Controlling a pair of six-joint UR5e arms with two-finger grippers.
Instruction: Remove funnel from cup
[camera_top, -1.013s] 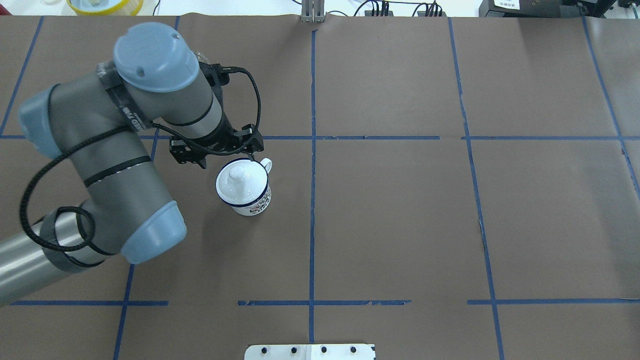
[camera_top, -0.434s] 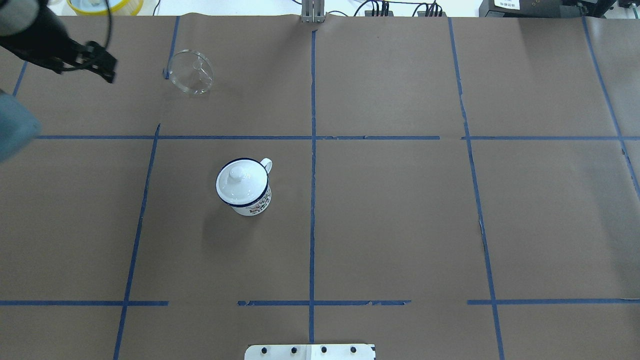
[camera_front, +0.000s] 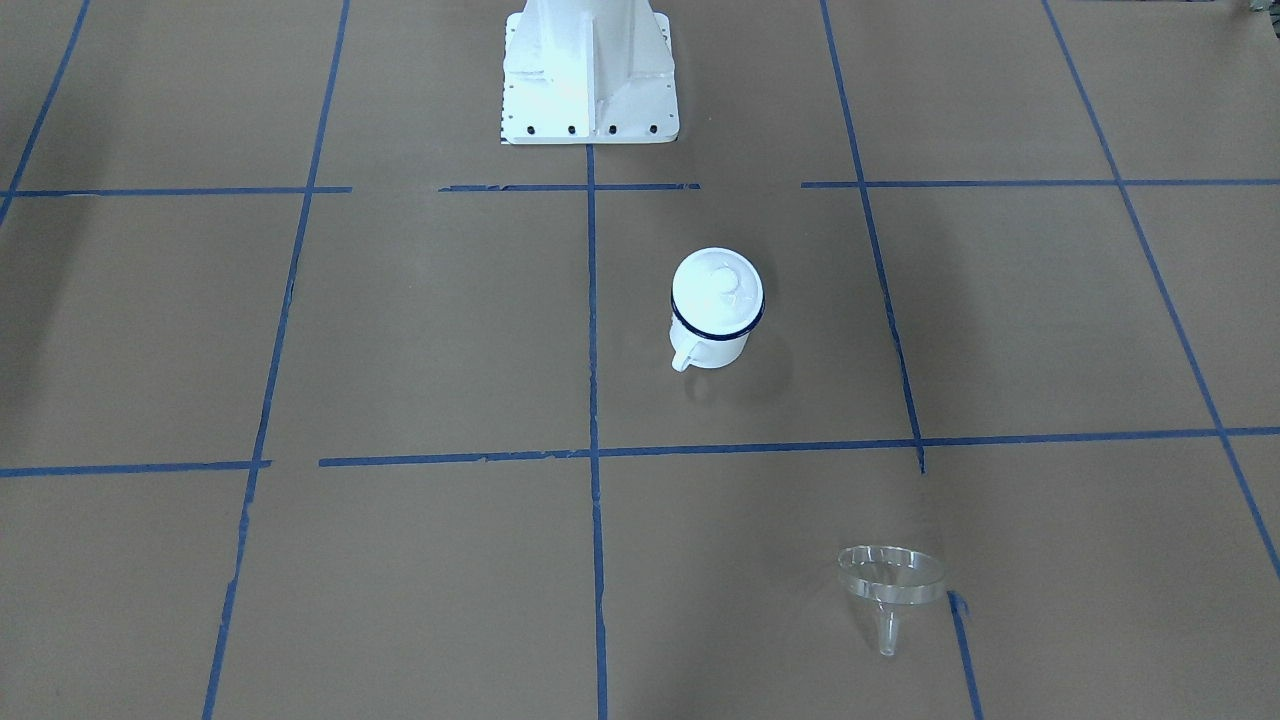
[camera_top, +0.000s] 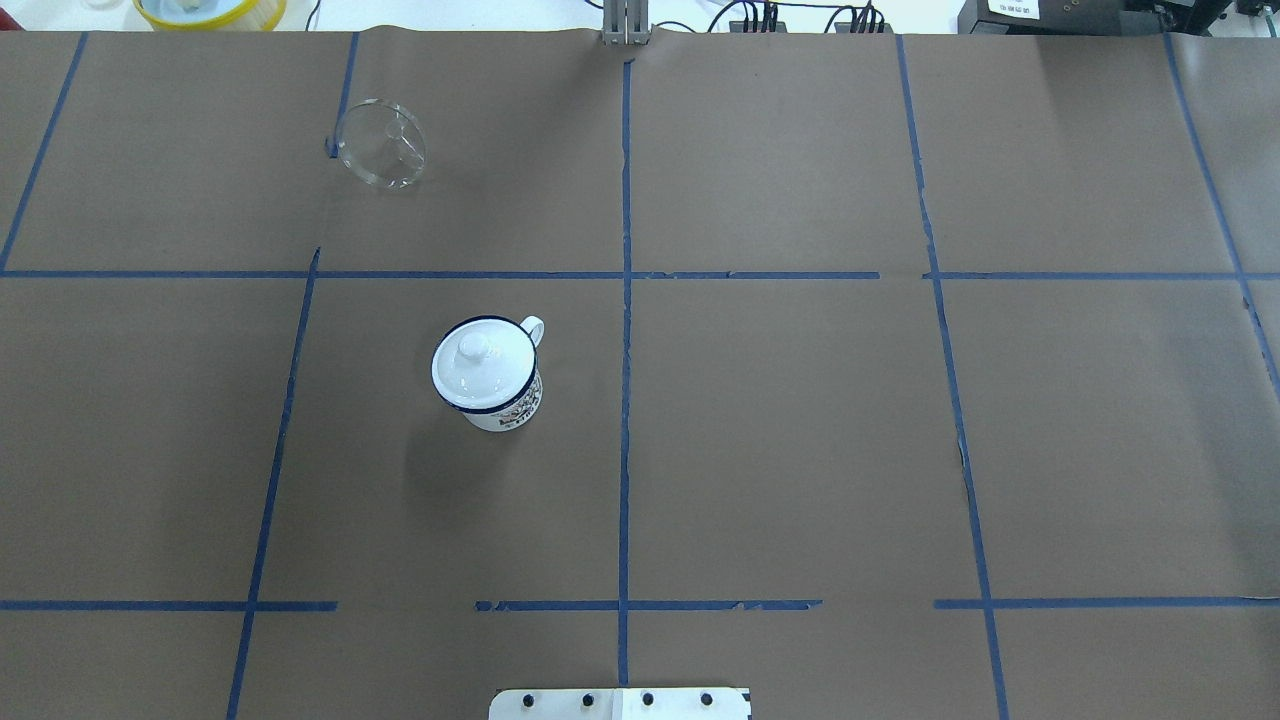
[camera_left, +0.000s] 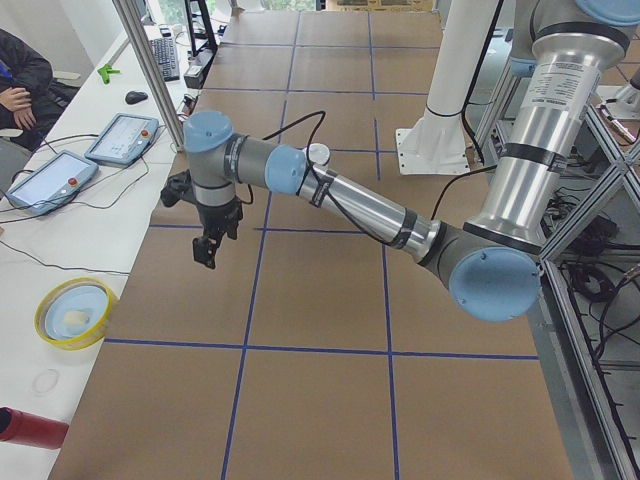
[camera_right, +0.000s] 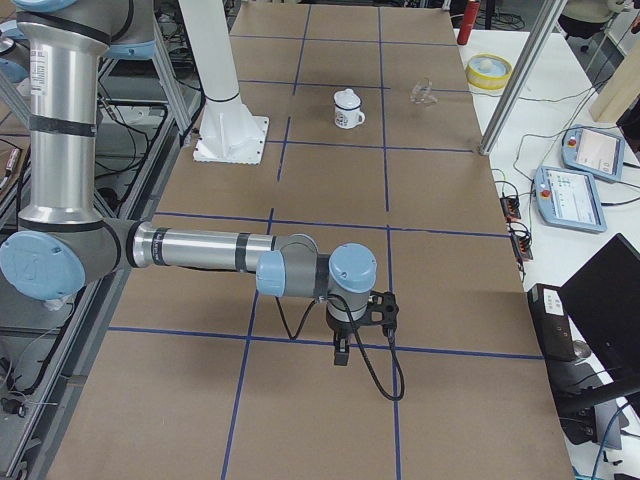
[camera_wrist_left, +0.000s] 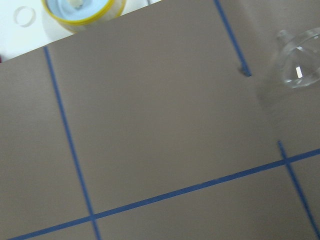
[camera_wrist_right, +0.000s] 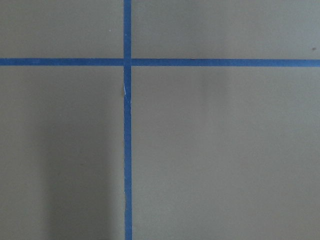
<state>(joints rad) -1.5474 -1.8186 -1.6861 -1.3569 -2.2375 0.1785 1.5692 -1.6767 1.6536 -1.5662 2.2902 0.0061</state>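
Lying tipped on the bench (camera_top: 800, 400), the funnel (camera_top: 381, 145) is well apart from the cup (camera_top: 487, 375) and clear of the left fingers (camera_left: 207, 250). Both these and the right fingers (camera_right: 341, 352) are apart.

Funnel out of the cup, both resting on the counter.
The clear funnel (camera_top: 381, 145) lies on the brown paper-covered counter (camera_top: 800, 420) just beside a blue tape line (camera_top: 347, 80), well apart from the cup (camera_top: 510, 408). The white cup stands upright, a domed white lid (camera_top: 483, 365) with a knob seated on its dark blue rim. Its loop handle (camera_top: 535, 328) is turned toward the far right.
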